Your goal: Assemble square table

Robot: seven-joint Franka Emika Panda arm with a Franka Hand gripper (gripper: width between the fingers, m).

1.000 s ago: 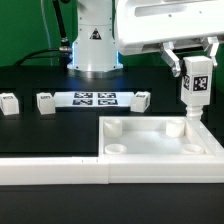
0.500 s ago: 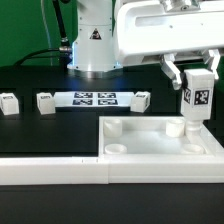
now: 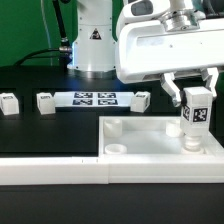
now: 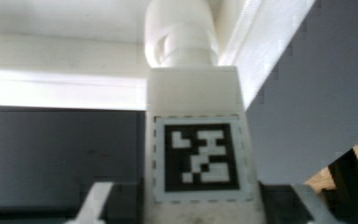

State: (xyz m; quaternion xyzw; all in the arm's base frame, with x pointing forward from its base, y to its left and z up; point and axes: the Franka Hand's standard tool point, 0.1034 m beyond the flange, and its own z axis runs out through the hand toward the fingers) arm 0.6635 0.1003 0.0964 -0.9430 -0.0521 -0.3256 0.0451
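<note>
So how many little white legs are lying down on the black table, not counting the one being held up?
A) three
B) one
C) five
A: the far-left leg, the second leg and the third leg lie on the black table near the marker board, while the end effector holds the fourth leg upright.

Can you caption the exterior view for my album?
Robot gripper holds a white tagged leg upright at a near corner of the square table top.
</note>
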